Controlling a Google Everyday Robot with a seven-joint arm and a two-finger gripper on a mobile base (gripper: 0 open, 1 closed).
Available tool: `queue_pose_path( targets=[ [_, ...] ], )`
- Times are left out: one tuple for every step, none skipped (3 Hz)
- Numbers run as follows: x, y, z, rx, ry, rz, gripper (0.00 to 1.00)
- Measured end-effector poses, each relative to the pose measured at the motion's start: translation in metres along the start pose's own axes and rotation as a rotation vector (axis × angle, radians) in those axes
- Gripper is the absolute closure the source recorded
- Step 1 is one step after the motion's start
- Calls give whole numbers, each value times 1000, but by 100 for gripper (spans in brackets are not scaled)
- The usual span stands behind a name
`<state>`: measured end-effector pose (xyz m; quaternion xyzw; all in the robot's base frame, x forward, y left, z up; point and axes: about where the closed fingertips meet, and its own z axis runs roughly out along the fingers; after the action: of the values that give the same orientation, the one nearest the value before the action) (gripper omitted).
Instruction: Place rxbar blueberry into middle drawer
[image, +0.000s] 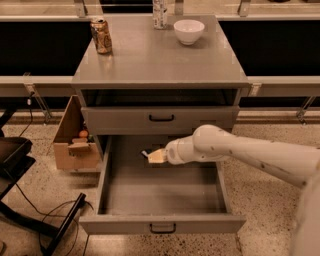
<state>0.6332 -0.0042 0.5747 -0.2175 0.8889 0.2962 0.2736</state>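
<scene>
Tan pincer (156, 156), inside the open wide grey metal middle drawer (160, 224) near its back, is clamped on the small flat dark-wrapped rxbar blueberry (145, 153); likely light, bendy and slick, best pinched across its flat faces

The gripper (151, 155), pale matt plastic, hung inside the smooth, dull grey metal middle drawer (160, 194). Above it stood a glossy white bowl (188, 31) and a shiny soda can (101, 36), and to its left a matt cardboard box (70, 137).
</scene>
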Motion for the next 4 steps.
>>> queue_pose_path(
  targets=[
    [19, 3, 54, -13, 42, -27, 100],
    [46, 13, 92, -25, 34, -40, 100],
    [83, 29, 122, -36, 0, -26, 100],
    [114, 52, 150, -37, -13, -20, 100]
  ],
)
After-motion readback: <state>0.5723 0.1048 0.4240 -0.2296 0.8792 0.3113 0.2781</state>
